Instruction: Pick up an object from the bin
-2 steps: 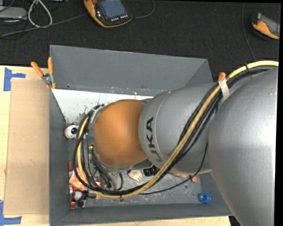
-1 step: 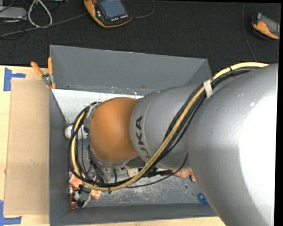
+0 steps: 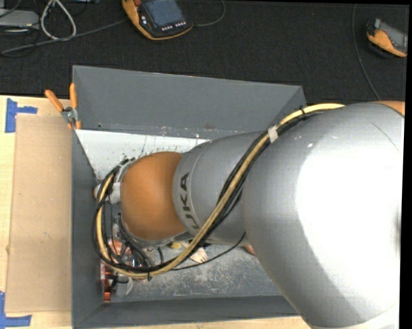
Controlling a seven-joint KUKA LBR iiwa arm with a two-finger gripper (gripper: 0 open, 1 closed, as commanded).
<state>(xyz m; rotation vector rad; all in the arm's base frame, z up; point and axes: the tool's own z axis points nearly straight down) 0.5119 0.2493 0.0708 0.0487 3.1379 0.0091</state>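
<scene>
While arm [image 3: 312, 218] sits deep in bin [image 3: 188, 102]: probably grasping.
Gripper state can't tell under orange cover [image 3: 148, 192]; next, straight lift.

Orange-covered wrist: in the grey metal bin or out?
In. The orange-covered wrist lies within the grey metal bin, framed by its left and back walls, covering the left half of the floor.

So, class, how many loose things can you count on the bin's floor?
2: a pale scrap beside the arm at mid-floor, and a small red-orange piece in the near-left corner. The arm covers much of the bin, so more may be hidden.
</scene>
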